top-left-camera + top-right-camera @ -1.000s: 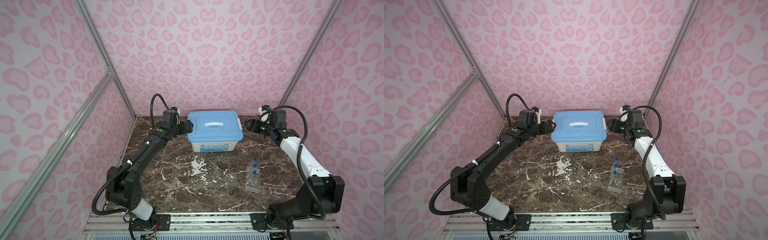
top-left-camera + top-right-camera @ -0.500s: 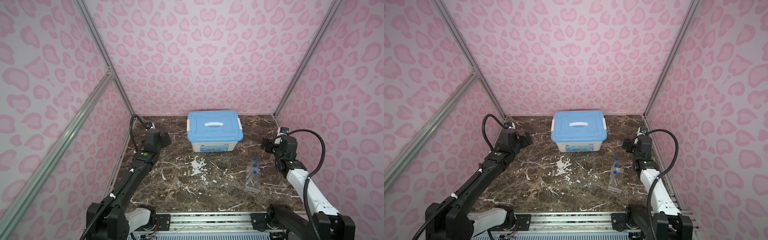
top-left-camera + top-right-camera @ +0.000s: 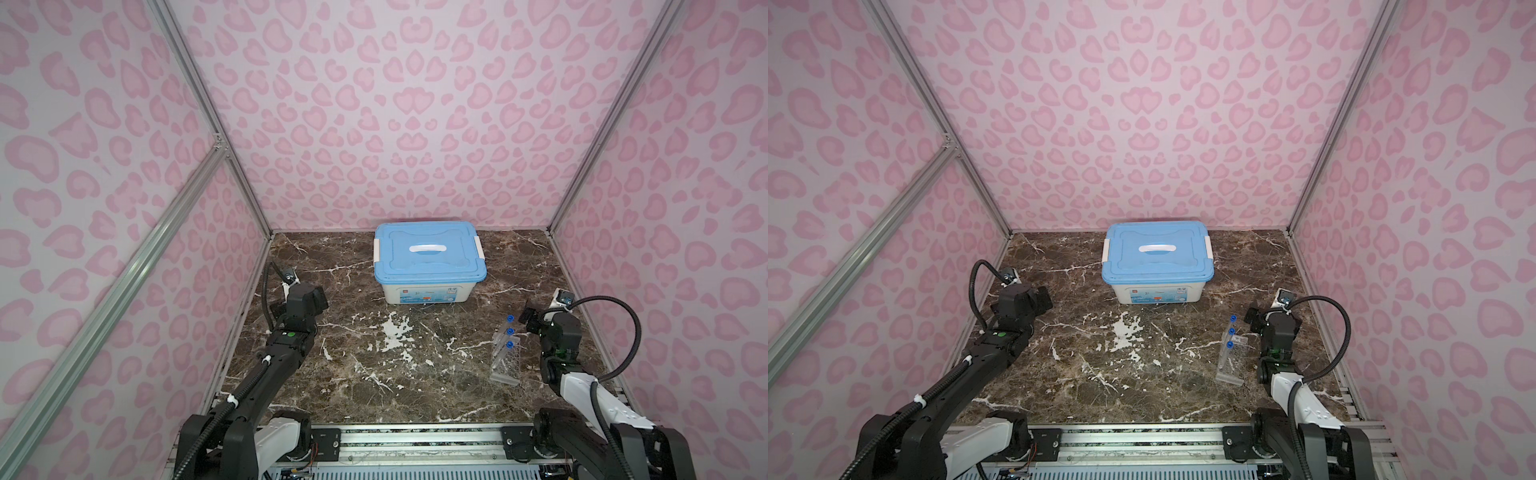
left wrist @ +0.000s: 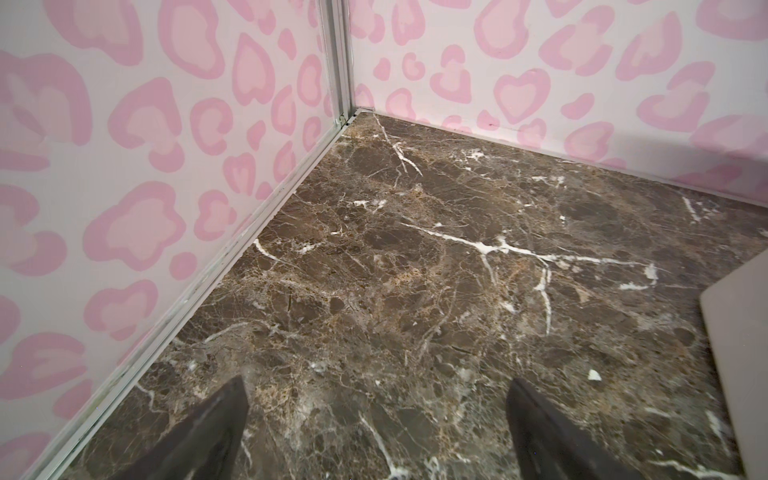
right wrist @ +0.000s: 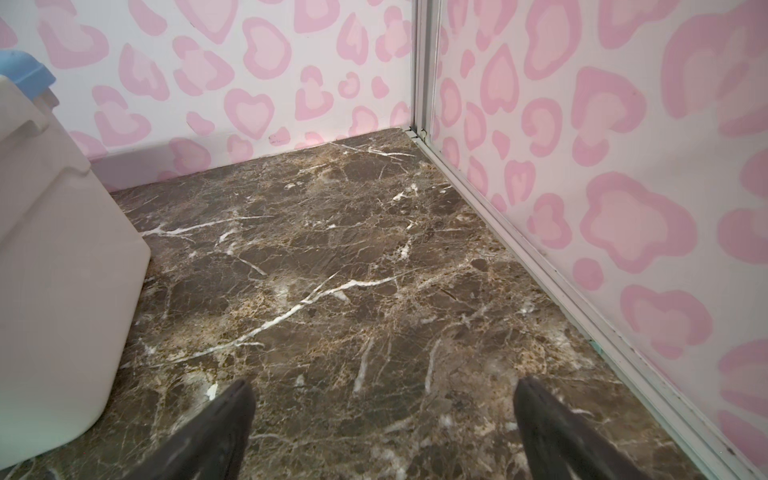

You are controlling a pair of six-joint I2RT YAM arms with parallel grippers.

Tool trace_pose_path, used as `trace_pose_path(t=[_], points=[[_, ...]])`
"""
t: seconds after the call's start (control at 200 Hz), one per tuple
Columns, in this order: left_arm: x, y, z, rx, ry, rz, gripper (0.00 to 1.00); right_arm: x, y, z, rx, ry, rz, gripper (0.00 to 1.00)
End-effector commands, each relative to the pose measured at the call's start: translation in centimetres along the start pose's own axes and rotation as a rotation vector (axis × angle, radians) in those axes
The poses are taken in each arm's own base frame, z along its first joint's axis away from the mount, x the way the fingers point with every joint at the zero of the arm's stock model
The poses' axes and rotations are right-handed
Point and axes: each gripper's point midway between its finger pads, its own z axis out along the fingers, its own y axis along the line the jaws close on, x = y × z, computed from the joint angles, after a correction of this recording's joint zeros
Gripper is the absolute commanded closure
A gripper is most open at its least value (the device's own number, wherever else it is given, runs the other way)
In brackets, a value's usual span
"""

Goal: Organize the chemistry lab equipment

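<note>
A clear plastic tube rack (image 3: 506, 361) (image 3: 1232, 359) stands on the marble at the right, in both top views. Three clear blue-capped test tubes (image 3: 509, 331) (image 3: 1230, 331) stand in a line from front to back. My right gripper (image 3: 528, 319) (image 3: 1251, 318) hovers just right of the rack's far end, apart from it. In the right wrist view it (image 5: 384, 384) is open over bare marble. My left gripper (image 3: 318, 297) (image 3: 1043, 298) hovers near the left wall. The left wrist view shows it (image 4: 376, 382) open with nothing between the fingers.
A large white bin with a blue lid (image 3: 428, 259) (image 3: 1156, 257) stands closed at the back centre; its wall (image 5: 62, 270) fills one side of the right wrist view. Pink patterned walls with aluminium rails (image 4: 249, 232) (image 5: 540, 257) close in both sides and the back.
Both arms have drawn back from the sides of the bin toward the front, the left along the left wall, the right to beside the tube rack. The bin and rack have not moved.
</note>
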Motion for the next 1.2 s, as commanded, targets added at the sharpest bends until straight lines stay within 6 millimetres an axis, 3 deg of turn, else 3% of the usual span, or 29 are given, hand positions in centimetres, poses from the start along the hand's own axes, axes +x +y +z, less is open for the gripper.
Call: trace_pose_path(t=[0.0, 0.285, 0.575, 0.965, 1.195], points=[[-1.3, 0.2, 0.6, -0.018, -0.098, -0.018, 0.02, -2.2, 0.5, 0.6, -0.014, -0.109, 0.028, 0.01], [0.3, 0.9, 1.6, -0.012, -0.145, -0.015, 0.02, -1.8, 1.3, 2.0, -0.022, -0.113, 0.002, 0.01], [1.4, -0.1, 3.0, 0.042, -0.125, 0.044, 0.02, -1.5, 2.4, 3.0, -0.050, -0.110, -0.025, 0.01], [0.7, 0.5, 4.2, 0.068, -0.155, 0.024, 0.02, -0.4, 3.1, 4.1, -0.067, -0.098, -0.053, 0.01], [1.4, 0.1, 4.9, 0.101, -0.171, 0.000, 0.02, 0.2, 3.3, 4.4, -0.067, -0.091, -0.062, 0.01]])
